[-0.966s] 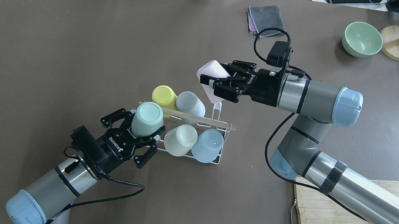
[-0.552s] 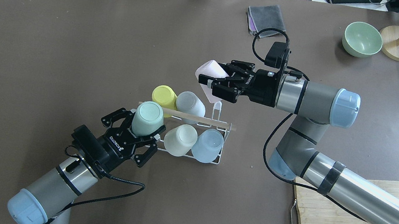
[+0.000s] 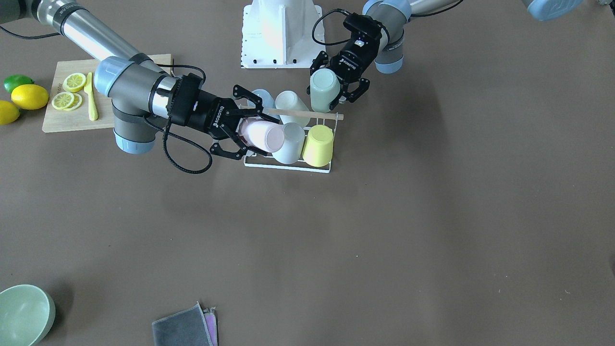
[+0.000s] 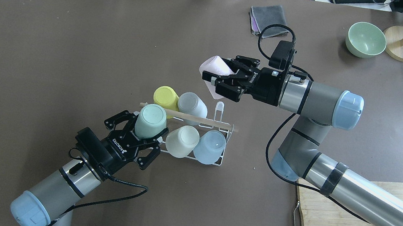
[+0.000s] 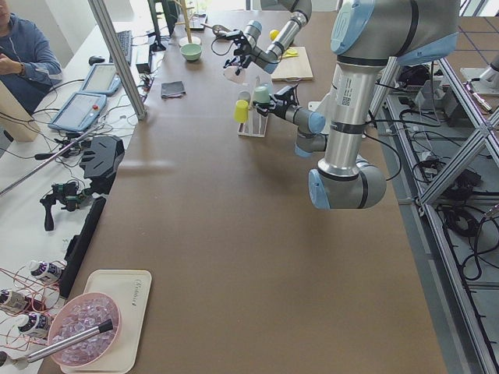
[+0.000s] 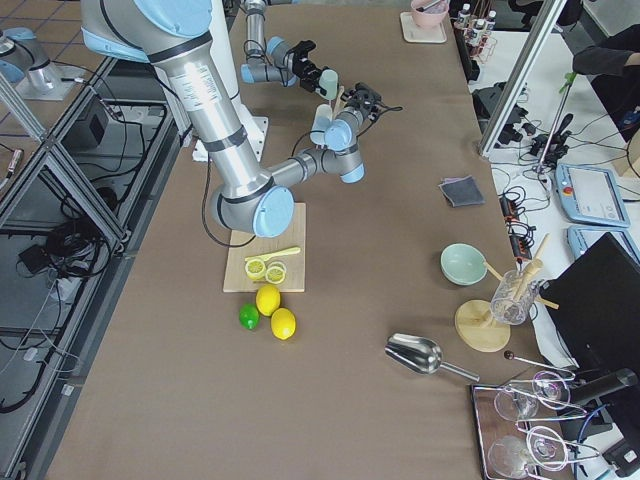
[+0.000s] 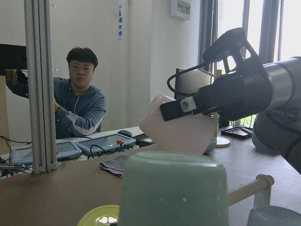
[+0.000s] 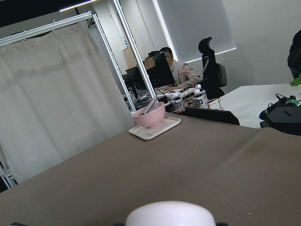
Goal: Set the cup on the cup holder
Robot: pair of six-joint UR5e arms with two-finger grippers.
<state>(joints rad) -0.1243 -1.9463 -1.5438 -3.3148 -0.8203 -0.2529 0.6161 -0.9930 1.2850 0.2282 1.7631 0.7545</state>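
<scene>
Pink, smooth and tapered, the pink cup (image 3: 263, 135) is pinched on its sides by the right gripper (image 3: 257, 136), raised beside the cup holder (image 3: 288, 166).

Front-facing view: the holder is thin white wire under a pale wooden rod (image 3: 307, 114). A yellow cup (image 3: 318, 139) and a frosted cup (image 3: 289, 137) sit upturned on its near row. The left gripper (image 3: 331, 91) clasps the sides of a matte mint cup (image 3: 323, 86) at the far row's end. Overhead view: a cream cup (image 4: 181, 140) and a pale blue cup (image 4: 210, 147) sit in the mint one's row. The pink cup tilts just beyond a bare wire prong (image 4: 220, 109), not on it. Exterior left view: it hangs clear of the brown table (image 5: 234, 234), higher than the rack. Left wrist view: a black finger crosses its rounded wall. Right wrist view: only its rounded base shows at the bottom edge.
</scene>
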